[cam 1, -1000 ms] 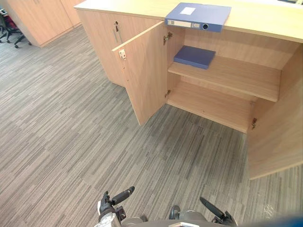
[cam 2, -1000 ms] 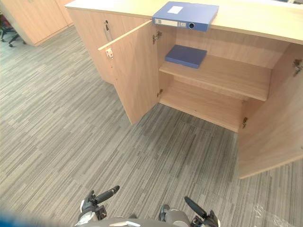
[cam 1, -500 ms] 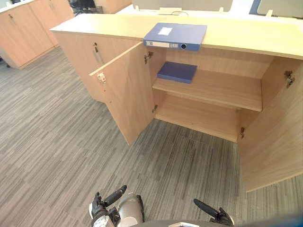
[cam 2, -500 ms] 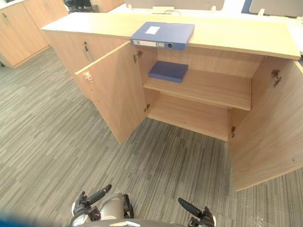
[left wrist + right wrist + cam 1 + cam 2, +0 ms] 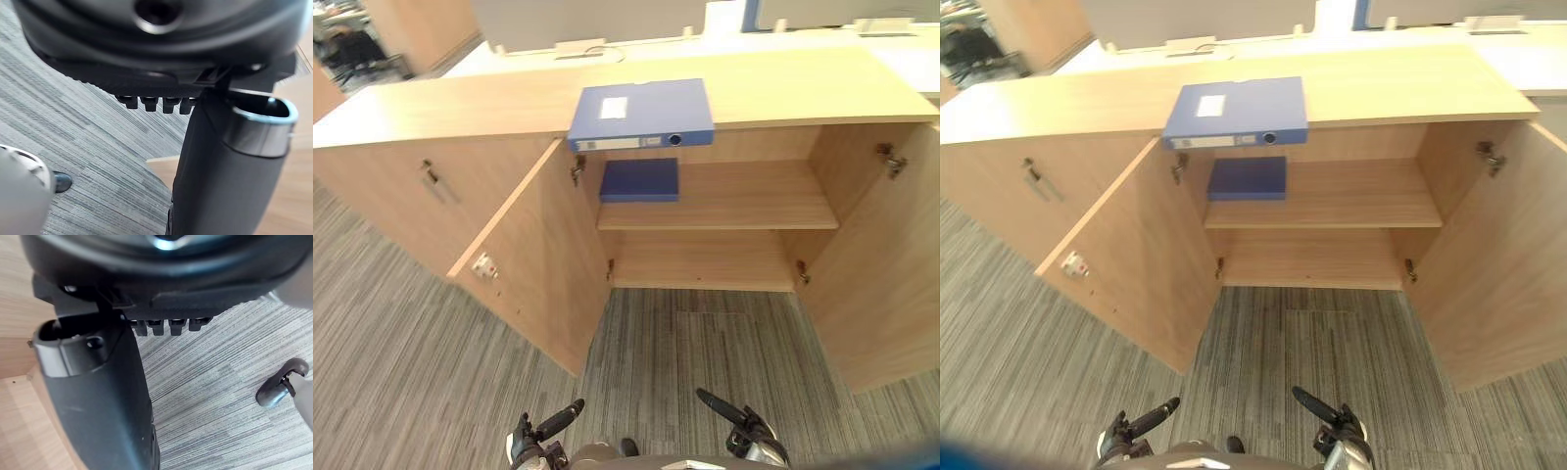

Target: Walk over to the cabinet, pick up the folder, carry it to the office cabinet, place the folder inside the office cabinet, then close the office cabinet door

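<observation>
Reaching for the blue folder (image 5: 641, 113) at the cabinet top's (image 5: 803, 83) front edge, you could knock it off, past the open left door (image 5: 538, 274); your left hand (image 5: 546, 429) and right hand (image 5: 736, 423) hang low, fingers relaxed, empty.

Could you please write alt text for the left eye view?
A blue folder lies atop a wooden cabinet with both doors open; a second blue item lies on its upper shelf. Left hand and right hand hang open.
</observation>
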`<state>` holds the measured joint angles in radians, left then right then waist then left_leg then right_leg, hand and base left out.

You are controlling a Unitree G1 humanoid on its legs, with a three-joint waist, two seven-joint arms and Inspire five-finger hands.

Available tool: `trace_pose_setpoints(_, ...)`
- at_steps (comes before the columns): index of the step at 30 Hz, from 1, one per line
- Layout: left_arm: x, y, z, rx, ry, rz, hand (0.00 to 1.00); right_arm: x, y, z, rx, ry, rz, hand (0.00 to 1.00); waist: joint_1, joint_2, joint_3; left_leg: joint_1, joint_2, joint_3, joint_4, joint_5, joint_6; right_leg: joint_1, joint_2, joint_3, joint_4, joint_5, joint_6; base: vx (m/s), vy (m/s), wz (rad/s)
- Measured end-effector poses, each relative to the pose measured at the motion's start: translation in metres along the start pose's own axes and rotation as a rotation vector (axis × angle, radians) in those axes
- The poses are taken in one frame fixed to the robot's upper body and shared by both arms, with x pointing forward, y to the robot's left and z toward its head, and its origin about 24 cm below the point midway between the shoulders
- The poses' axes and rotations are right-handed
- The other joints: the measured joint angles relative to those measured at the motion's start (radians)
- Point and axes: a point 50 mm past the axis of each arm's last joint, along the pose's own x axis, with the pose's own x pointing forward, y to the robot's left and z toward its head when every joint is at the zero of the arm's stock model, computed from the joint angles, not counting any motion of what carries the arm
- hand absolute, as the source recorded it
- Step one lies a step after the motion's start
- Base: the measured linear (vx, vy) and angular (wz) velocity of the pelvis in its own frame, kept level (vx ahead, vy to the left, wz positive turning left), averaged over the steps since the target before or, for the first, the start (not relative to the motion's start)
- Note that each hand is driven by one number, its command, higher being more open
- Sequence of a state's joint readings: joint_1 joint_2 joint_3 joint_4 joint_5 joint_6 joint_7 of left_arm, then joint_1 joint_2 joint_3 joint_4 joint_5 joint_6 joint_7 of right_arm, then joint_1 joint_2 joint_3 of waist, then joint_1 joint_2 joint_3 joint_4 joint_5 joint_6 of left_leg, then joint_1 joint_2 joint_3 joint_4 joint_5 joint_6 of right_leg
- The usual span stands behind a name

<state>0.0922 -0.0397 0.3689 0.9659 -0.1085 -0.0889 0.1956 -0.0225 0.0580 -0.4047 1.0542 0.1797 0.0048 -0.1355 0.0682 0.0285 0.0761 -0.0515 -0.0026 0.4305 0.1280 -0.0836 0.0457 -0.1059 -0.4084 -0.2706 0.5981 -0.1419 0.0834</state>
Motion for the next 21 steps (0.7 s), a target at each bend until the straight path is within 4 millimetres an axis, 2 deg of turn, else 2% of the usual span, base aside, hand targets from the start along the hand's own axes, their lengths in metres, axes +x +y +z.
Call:
trace_pose_setpoints(1,0.0,0.001,0.001,0.014,-0.003,-0.003,1.0,0.001,-0.002,0.001,-0.023,-0.003,0.001,1.0,-0.012,0.006,0.003,0.014,0.006,-0.002,-0.015,-0.006,-0.003,-0.001,0.045,-0.002,-0.059,-0.035,0.03,0.1,0.012,-0.13)
trace_pose_setpoints(2,0.001,0.0,0.003,0.018,-0.008,-0.004,1.0,0.001,-0.003,0.002,-0.032,-0.007,-0.001,1.0,-0.016,0.012,0.008,0.022,0.013,-0.003,-0.023,-0.014,-0.001,-0.007,0.079,0.008,-0.09,-0.051,0.041,0.08,-0.047,-0.4)
trace_pose_setpoints(3,0.002,-0.003,0.004,0.026,-0.009,-0.013,1.0,0.003,-0.004,0.013,-0.043,-0.046,-0.002,1.0,-0.021,0.024,0.033,0.041,0.038,-0.004,-0.04,-0.022,-0.011,-0.056,0.176,0.044,-0.134,-0.057,0.045,0.07,-0.068,-0.38)
trace_pose_setpoints(4,0.002,-0.005,0.004,0.029,-0.004,-0.017,1.0,0.004,-0.003,0.018,-0.037,-0.062,0.0,1.0,-0.025,0.03,0.046,0.048,0.049,-0.006,-0.044,-0.022,-0.012,-0.078,0.215,0.047,-0.158,-0.056,0.043,0.04,-0.11,-0.33)
trace_pose_setpoints(5,0.002,-0.008,0.003,0.031,0.007,-0.021,1.0,0.004,-0.003,0.022,-0.038,-0.075,0.0,1.0,-0.026,0.03,0.059,0.059,0.052,-0.019,-0.054,-0.024,-0.015,-0.108,0.256,0.053,-0.203,-0.04,0.035,0.05,-0.14,0.19)
trace_pose_setpoints(6,0.002,-0.01,0.001,0.03,0.02,-0.025,1.0,0.004,-0.007,0.024,-0.02,-0.079,-0.011,1.0,-0.045,0.019,0.076,0.082,0.044,-0.055,-0.067,-0.025,-0.02,-0.126,0.277,0.063,-0.238,0.025,-0.016,0.12,-0.205,0.62)
trace_pose_setpoints(7,0.001,-0.013,-0.001,0.025,0.024,-0.037,1.0,0.004,-0.015,0.019,0.008,-0.061,-0.043,1.0,-0.053,0.011,0.07,0.095,0.043,-0.1,-0.081,-0.028,-0.029,-0.111,0.28,0.052,-0.229,0.008,-0.058,0.16,-0.194,0.67)
trace_pose_setpoints(8,0.001,-0.013,0.0,0.013,0.02,-0.034,1.0,0.004,-0.021,0.017,0.033,-0.048,-0.065,1.0,-0.045,0.014,0.069,0.103,0.04,-0.125,-0.088,-0.027,-0.034,-0.109,0.279,0.044,-0.205,-0.004,-0.061,0.24,-0.239,0.5)
trace_pose_setpoints(9,0.001,-0.015,0.002,-0.012,0.015,-0.033,1.0,0.004,-0.03,0.016,0.054,-0.043,-0.095,1.0,-0.037,0.02,0.084,0.127,0.039,-0.163,-0.103,0.013,-0.064,-0.142,0.262,0.031,-0.069,-0.036,-0.054,0.2,-0.216,0.26)
trace_pose_setpoints(10,0.001,-0.018,0.003,-0.028,0.012,-0.038,1.0,0.004,-0.033,0.017,0.054,-0.049,-0.104,1.0,-0.044,0.016,0.095,0.145,0.041,-0.177,-0.11,0.018,-0.071,-0.177,0.248,0.032,0.028,-0.055,-0.051,0.23,-0.298,0.57)
trace_pose_setpoints(11,0.0,-0.012,0.0,-0.058,0.019,-0.015,1.0,0.001,-0.039,0.007,0.054,-0.032,-0.124,1.0,-0.052,0.001,0.088,0.168,0.044,-0.204,-0.123,0.014,-0.087,-0.186,0.235,0.044,0.01,-0.099,-0.059,0.28,-0.416,0.63)
trace_pose_setpoints(12,0.0,-0.003,-0.004,-0.075,0.028,0.012,1.0,-0.003,-0.048,-0.005,0.075,-0.012,-0.148,1.0,-0.045,-0.014,0.067,0.174,0.058,-0.22,-0.113,-0.003,-0.117,-0.167,0.236,0.024,-0.052,-0.094,-0.101,0.3,-0.435,0.59)
trace_pose_setpoints(13,-0.001,-0.004,-0.008,-0.09,0.04,0.015,1.0,-0.003,-0.05,-0.005,0.075,-0.013,-0.153,1.0,-0.048,-0.006,0.06,0.168,0.07,-0.223,-0.093,-0.004,-0.118,-0.155,0.246,0.014,-0.064,-0.103,-0.103,0.3,-0.446,0.33)
trace_pose_setpoints(15,-0.002,-0.003,-0.011,-0.137,0.055,0.033,1.0,-0.004,-0.052,-0.008,0.077,-0.007,-0.161,1.0,-0.048,-0.001,0.057,0.125,0.11,-0.223,0.052,-0.041,-0.138,-0.109,0.271,-0.009,-0.096,-0.131,-0.112,0.23,-0.33,0.17)
trace_pose_setpoints(16,-0.002,-0.002,-0.011,-0.141,0.055,0.036,1.0,-0.004,-0.052,-0.008,0.076,-0.007,-0.16,1.0,-0.047,-0.001,0.057,0.119,0.113,-0.223,0.074,-0.044,-0.139,-0.102,0.273,-0.01,-0.1,-0.134,-0.113,0.24,-0.277,0.05)
trace_pose_setpoints(18,-0.003,0.005,-0.016,-0.201,0.073,0.071,1.0,-0.004,-0.05,-0.01,0.056,0.0,-0.147,1.0,-0.045,0.006,0.052,-0.013,0.191,-0.22,0.48,-0.056,-0.152,0.001,0.318,-0.018,-0.172,-0.145,-0.119,0.25,-0.222,-0.11)
trace_pose_setpoints(21,-0.003,0.012,-0.017,-0.245,0.08,0.098,1.0,-0.006,-0.051,-0.015,0.032,0.01,-0.149,1.0,-0.037,0.001,0.054,-0.121,0.246,-0.191,0.799,-0.058,-0.149,0.119,0.348,-0.019,-0.251,-0.145,-0.135,0.29,-0.114,-0.1)
